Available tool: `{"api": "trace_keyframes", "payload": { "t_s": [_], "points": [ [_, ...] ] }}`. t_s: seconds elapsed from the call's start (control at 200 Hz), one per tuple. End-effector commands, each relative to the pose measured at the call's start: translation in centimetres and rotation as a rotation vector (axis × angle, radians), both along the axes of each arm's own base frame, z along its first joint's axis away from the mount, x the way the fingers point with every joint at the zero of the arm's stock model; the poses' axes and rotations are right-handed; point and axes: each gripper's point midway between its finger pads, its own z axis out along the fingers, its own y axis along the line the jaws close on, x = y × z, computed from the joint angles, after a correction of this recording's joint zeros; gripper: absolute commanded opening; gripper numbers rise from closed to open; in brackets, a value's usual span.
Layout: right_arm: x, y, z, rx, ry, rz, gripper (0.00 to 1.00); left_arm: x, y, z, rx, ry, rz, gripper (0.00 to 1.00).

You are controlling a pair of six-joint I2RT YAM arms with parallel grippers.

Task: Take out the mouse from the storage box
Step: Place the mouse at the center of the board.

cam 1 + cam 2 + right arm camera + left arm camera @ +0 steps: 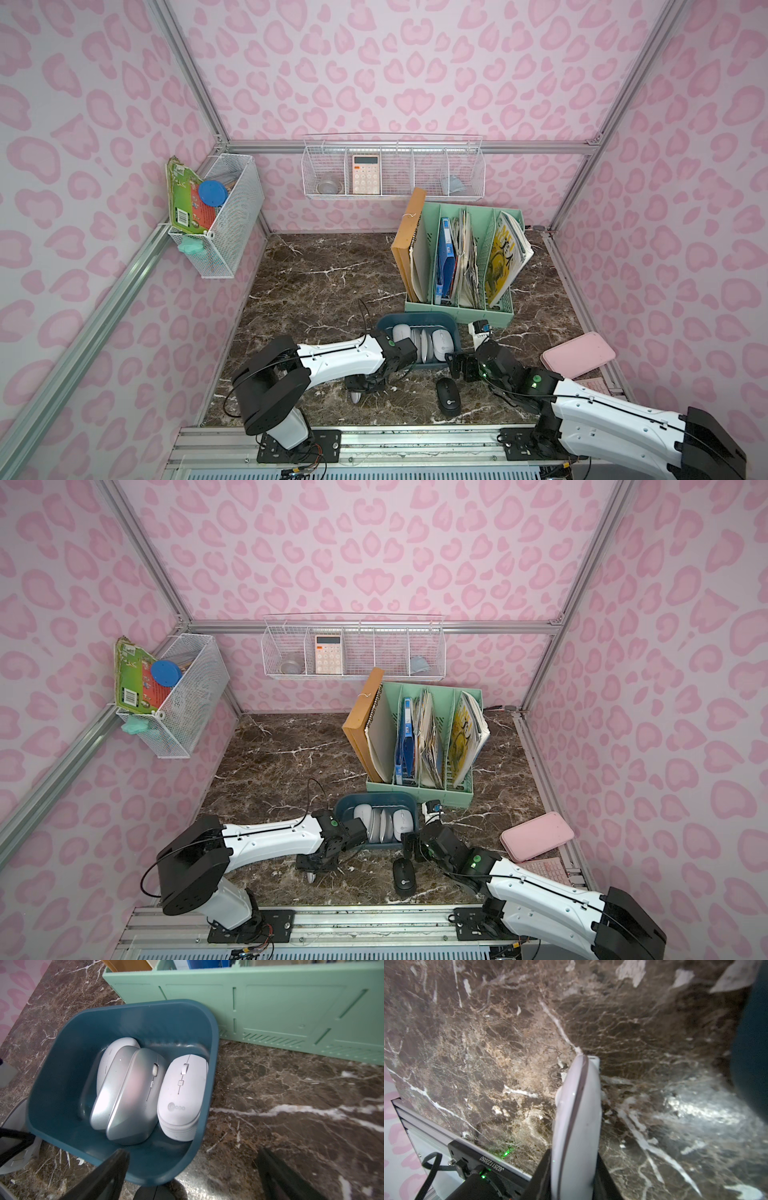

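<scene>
Your left gripper [573,1167] is clamped on a white mouse [577,1115], on edge over the table [467,1064]. Your right gripper [458,365] hangs, jaws apart, at the storage box [62,1064] holding four more mice [133,1093], file organiser [291,1012] just behind, black mouse [447,397] just in front.

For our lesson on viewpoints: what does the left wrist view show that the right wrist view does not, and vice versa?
Left wrist, close up: a white mouse clamped edge-on in the left gripper; the right wrist view shows it only at its left edge. Only right wrist: white and silver mice inside the storage box, the mint-green file organiser, the open right gripper. Both: the marble tabletop and pink wall; a dark teal edge in the left wrist view may be the box.
</scene>
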Motion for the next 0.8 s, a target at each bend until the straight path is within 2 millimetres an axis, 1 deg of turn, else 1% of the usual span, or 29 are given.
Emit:
{"api": "trace_keyframes", "payload": {
  "t_s": [0.0, 0.175, 0.27, 0.325, 0.485, 0.555, 0.665, 0.715, 0.8],
  "points": [
    [0.3, 0.1, 0.5, 0.009, -0.017, -0.007, 1.00, -0.1, -1.1, -0.8, -0.046, 0.024, -0.010, 0.25],
    [0.3, 0.1, 0.4, 0.006, -0.016, -0.009, 1.00, 0.0, -1.6, -1.1, -0.056, 0.027, -0.014, 0.33],
    [0.3, 0.1, 0.4, 0.007, -0.017, -0.009, 1.00, 0.1, -1.9, -1.0, -0.067, 0.023, -0.018, 0.36],
    [0.3, 0.1, 0.4, 0.006, -0.017, -0.008, 1.00, 0.2, -2.2, -0.9, -0.081, 0.017, -0.021, 0.37],
    [0.5, 0.2, 0.7, 0.004, -0.022, -0.007, 1.00, 0.4, -2.7, -0.5, -0.119, 0.002, -0.024, 0.44],
    [0.5, 0.3, 0.7, 0.000, -0.022, -0.005, 1.00, 0.6, -2.6, -0.2, -0.125, -0.018, -0.023, 0.47],
    [0.6, 0.4, 0.9, -0.006, -0.021, -0.003, 1.00, 1.0, -2.7, 1.0, -0.160, -0.070, -0.034, 0.53],
    [0.6, 0.5, 1.1, -0.013, -0.021, 0.000, 1.00, 1.3, -2.5, 1.9, -0.179, -0.109, -0.042, 0.57],
    [0.8, 0.5, 1.6, -0.028, -0.025, 0.000, 1.00, 1.9, -2.1, 4.2, -0.242, -0.204, -0.048, 0.67]
  ]
}}
